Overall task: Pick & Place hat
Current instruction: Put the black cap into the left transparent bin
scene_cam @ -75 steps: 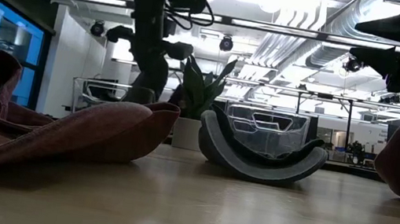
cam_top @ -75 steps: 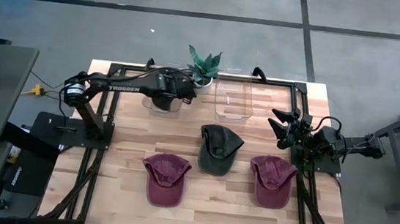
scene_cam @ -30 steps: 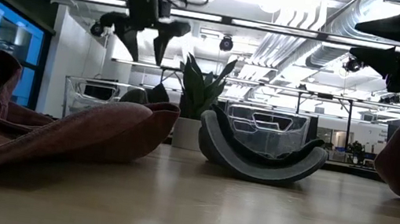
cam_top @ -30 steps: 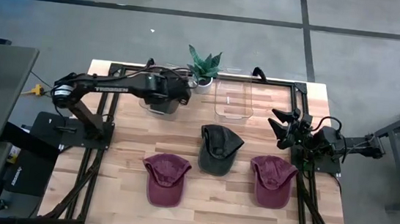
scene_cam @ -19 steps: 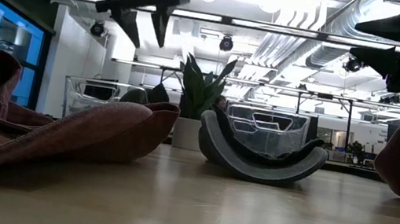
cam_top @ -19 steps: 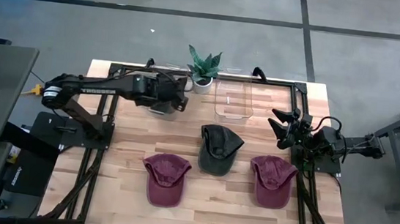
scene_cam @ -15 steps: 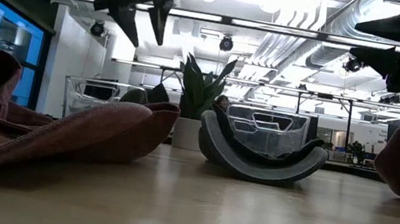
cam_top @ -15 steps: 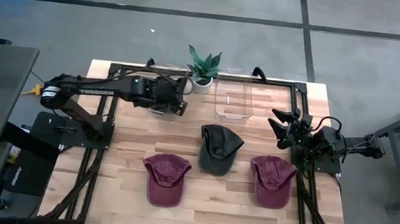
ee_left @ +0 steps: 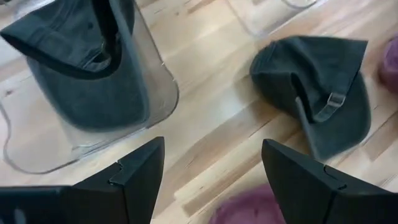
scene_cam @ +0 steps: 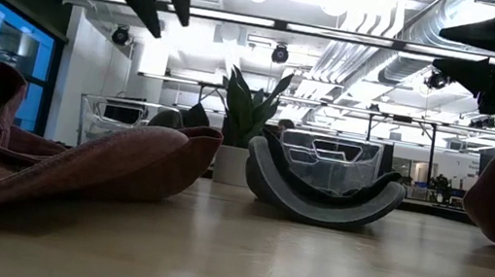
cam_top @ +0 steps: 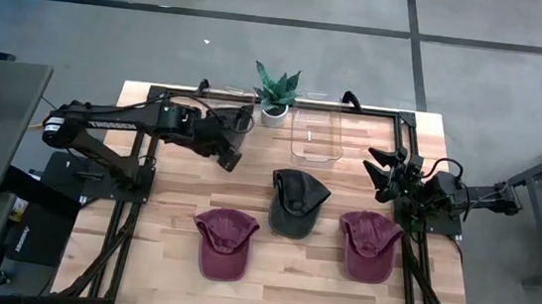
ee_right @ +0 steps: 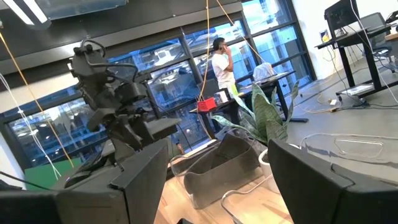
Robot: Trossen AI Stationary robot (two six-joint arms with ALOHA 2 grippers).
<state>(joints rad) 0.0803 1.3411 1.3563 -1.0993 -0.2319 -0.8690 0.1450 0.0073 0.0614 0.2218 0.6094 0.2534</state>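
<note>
Hats are lying thus: one dark hat [ee_left: 84, 68] inside the left clear bin [ee_left: 155, 93], a second dark hat [cam_top: 296, 202] mid-table, two maroon hats [cam_top: 224, 242] nearer the front. We are finding the left gripper [cam_top: 230, 154] hovering beside that bin, jaws wide apart and holding nothing. We are judging the next move a withdrawal toward the table's left edge. The right gripper [cam_top: 385, 173] is waiting, jaws apart.

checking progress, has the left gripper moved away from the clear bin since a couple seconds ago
Yes. The left gripper, open and empty, has pulled back off the left clear bin toward the table's front, relative to the potted plant.
</note>
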